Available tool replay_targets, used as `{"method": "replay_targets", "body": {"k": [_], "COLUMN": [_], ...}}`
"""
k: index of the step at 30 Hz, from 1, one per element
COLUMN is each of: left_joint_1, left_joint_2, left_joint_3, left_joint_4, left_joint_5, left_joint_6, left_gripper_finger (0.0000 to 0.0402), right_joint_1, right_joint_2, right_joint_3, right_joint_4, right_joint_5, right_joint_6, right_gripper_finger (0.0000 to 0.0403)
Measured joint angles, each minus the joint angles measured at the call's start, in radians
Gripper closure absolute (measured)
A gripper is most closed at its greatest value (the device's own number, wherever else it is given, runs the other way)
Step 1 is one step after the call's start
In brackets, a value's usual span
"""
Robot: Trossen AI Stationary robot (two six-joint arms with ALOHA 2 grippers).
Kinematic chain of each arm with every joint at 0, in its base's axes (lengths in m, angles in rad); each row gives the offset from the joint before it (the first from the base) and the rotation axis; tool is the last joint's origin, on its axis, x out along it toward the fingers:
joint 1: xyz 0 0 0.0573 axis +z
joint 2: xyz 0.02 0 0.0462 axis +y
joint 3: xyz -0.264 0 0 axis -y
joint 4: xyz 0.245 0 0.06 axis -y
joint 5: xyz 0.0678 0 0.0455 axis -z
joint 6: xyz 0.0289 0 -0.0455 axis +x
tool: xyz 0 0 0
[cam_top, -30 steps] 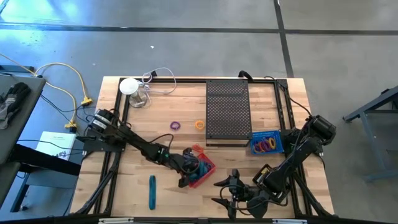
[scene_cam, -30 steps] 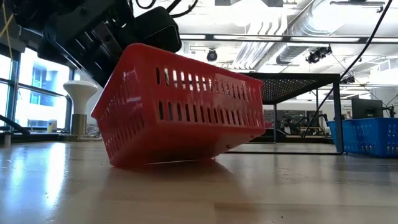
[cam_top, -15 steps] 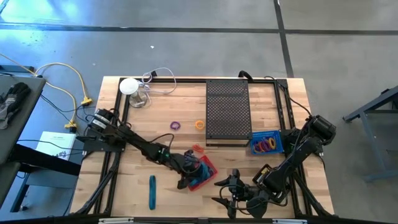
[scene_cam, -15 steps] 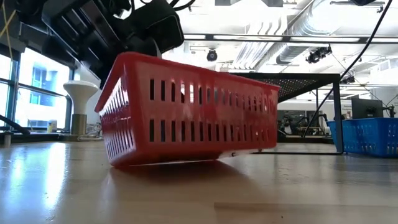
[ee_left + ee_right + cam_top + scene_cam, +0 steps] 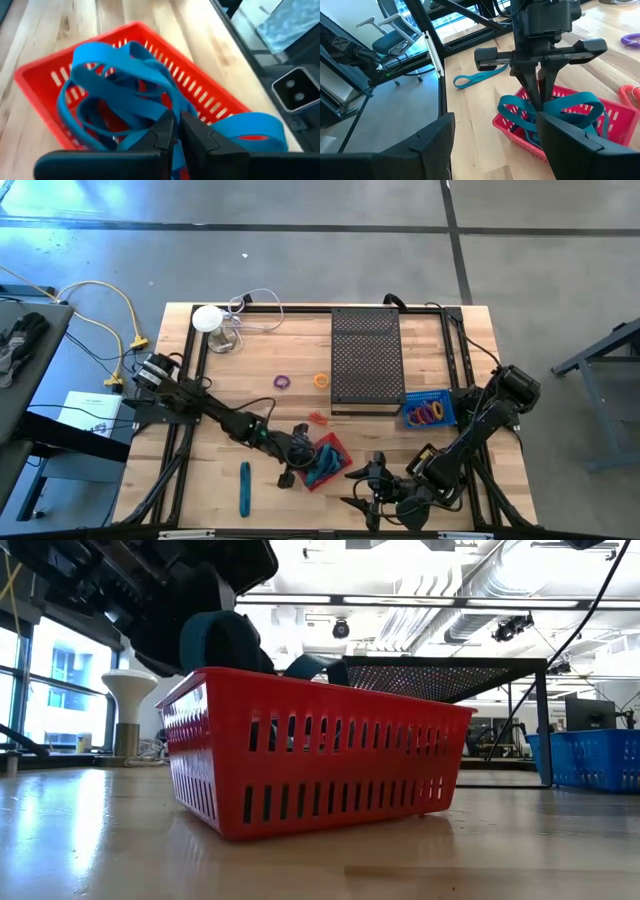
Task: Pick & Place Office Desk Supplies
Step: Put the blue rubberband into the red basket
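Two baskets show in the high view: a red basket [image 5: 325, 461] at lower centre and a blue basket [image 5: 429, 410] right of it. In the left wrist view the left gripper [image 5: 176, 131], fingers nearly together, pinches blue bands [image 5: 117, 95] over the red basket. Right wrist view: right gripper [image 5: 495, 142] gapes wide, empty.

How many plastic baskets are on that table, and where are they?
2. A red basket sits near the table's front edge, under the left gripper, with teal bands in it. A blue basket stands toward the right, beside the black tray. Others may be hidden.
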Motion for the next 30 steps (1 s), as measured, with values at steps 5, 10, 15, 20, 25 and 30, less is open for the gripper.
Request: {"method": "replay_targets", "body": {"k": [5,10,15,20,25,30], "left_joint_1": [-0.001,-0.005,-0.006,-0.018,-0.036,-0.042], "left_joint_2": [0.0,0.0,0.0,0.0,-0.001,-0.001], "left_joint_3": [0.0,0.0,0.051,0.111,0.155,0.174], "left_joint_4": [-0.015,-0.047,-0.189,-0.2,-0.313,-0.373], "left_joint_5": [-0.018,-0.017,-0.017,-0.018,-0.042,-0.107], "left_joint_6": [0.0,-0.001,-0.003,0.068,0.105,0.115], "left_gripper_finger": [0.0375,0.0375,0.0375,0.0375,0.0375,0.0375], "right_joint_1": [0.0,0.0,0.0,0.0,0.0,0.0], "right_joint_2": [0.0,0.0,0.0,0.0,0.0,0.0], "right_joint_3": [0.0,0.0,0.0,0.0,0.0,0.0], "right_joint_4": [0.0,0.0,0.0,-0.002,-0.002,-0.005], "right_joint_5": [0.0,0.0,0.001,0.001,0.0,0.0], "right_joint_6": [0.0,0.0,-0.002,-0.003,-0.003,-0.003], "right_gripper_finger": [0.0137,0.0137,0.0137,0.0137,0.0137,0.0137]}}
